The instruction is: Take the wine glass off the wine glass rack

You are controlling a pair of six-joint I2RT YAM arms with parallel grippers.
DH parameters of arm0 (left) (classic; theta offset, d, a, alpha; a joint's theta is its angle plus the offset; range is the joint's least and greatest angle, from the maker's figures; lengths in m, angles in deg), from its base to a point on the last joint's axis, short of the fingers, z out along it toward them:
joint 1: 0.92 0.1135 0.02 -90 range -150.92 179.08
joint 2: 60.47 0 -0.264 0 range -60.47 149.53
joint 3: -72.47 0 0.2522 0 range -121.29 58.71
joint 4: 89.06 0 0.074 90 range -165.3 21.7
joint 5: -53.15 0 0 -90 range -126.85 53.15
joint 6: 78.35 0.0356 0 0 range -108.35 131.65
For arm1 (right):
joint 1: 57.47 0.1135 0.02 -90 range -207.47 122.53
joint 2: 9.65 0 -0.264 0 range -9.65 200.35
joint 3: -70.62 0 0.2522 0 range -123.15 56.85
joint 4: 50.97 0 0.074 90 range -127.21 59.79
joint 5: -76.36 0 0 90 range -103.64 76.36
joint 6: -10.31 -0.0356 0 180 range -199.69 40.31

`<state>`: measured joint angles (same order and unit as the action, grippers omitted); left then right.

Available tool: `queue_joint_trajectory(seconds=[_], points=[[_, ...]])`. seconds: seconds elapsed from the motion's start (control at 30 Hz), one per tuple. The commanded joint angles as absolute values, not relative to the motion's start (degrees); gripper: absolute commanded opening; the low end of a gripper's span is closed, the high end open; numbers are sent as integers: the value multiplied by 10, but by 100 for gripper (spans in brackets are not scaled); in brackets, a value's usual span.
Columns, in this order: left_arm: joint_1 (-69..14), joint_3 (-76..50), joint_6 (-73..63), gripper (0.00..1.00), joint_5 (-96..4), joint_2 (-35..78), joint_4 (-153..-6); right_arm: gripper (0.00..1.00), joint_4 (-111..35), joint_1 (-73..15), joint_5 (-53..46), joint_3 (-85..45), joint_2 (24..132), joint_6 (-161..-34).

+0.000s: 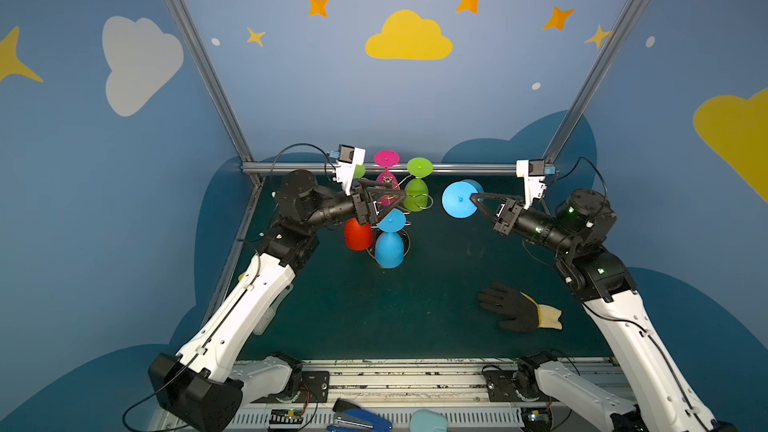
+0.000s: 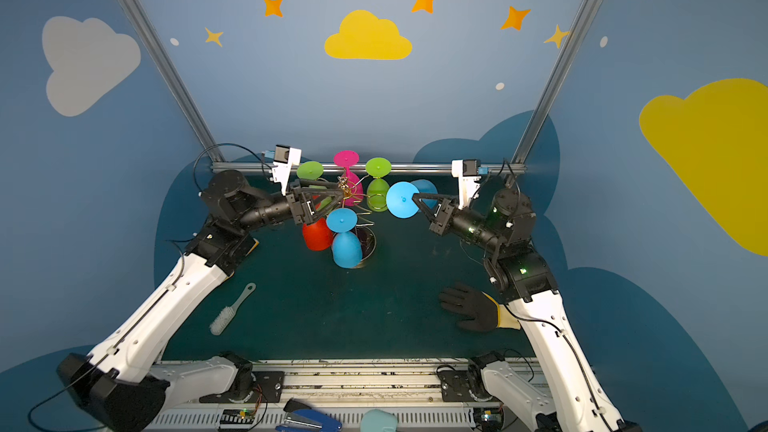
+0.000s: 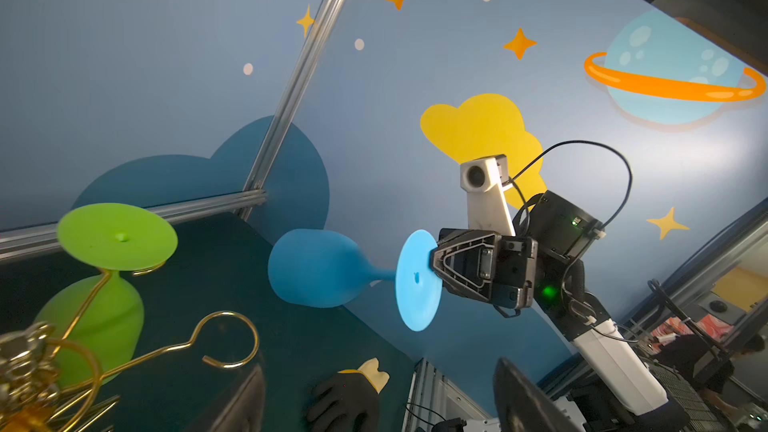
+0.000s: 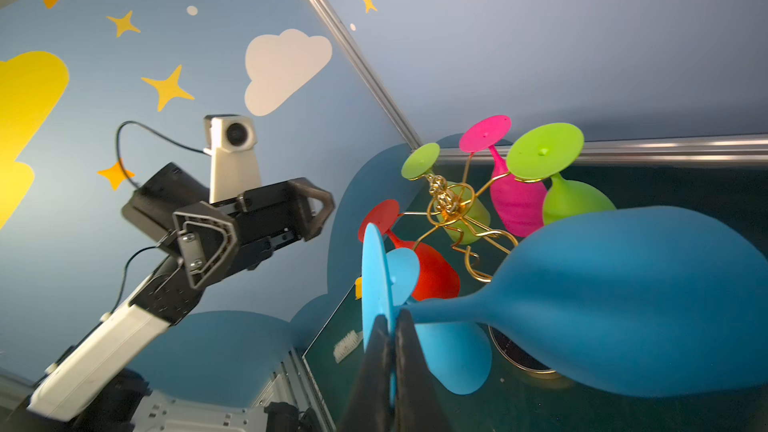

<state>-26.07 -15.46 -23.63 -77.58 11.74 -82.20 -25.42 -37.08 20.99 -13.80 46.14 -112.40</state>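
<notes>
Removal looks done: right end effector (image 1: 473, 198) pinches foot of blue glass (image 3: 316, 268), clear of rack (image 4: 449, 205); left end effector (image 1: 395, 201) spread. Next, hand over to left end effector.

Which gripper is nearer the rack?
Left. The left gripper is at the rack, jaws open; the right gripper is clear of it, holding a blue glass by the foot.

Bright even light, faint shadows, wide-angle bending at edges.

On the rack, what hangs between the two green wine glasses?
The pink glass hangs there on the wine glass rack, between the green glasses; both top views and the right wrist view show it.
</notes>
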Motion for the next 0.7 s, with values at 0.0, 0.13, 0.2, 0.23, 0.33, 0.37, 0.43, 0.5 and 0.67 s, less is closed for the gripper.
queue_joint_trajectory(seconds=[0.0,0.13,0.2,0.23,0.33,0.37,0.43,0.5,0.67], points=[[-290,-187,-215,85,-786,150,-839,0,-282,-357,237,-158,461,-1110],[-313,-213,-215,85,-787,186,-850,0,-286,-345,246,-157,460,-1117],[-323,-224,-216,85,-792,197,-856,0,-289,-339,246,-157,460,-1120],[-326,-228,-215,85,-795,200,-859,0,-290,-337,245,-157,460,-1120],[-340,-240,-209,83,-806,207,-857,0,-295,-334,247,-157,464,-1124],[-342,-243,-207,82,-809,210,-854,0,-299,-332,250,-157,466,-1127],[-346,-244,-205,78,-815,211,-851,0,-304,-331,253,-156,470,-1131],[-347,-246,-208,73,-823,214,-851,0,-309,-329,254,-155,475,-1132],[-349,-244,-221,57,-851,220,-858,0,-325,-327,258,-152,478,-1139]])
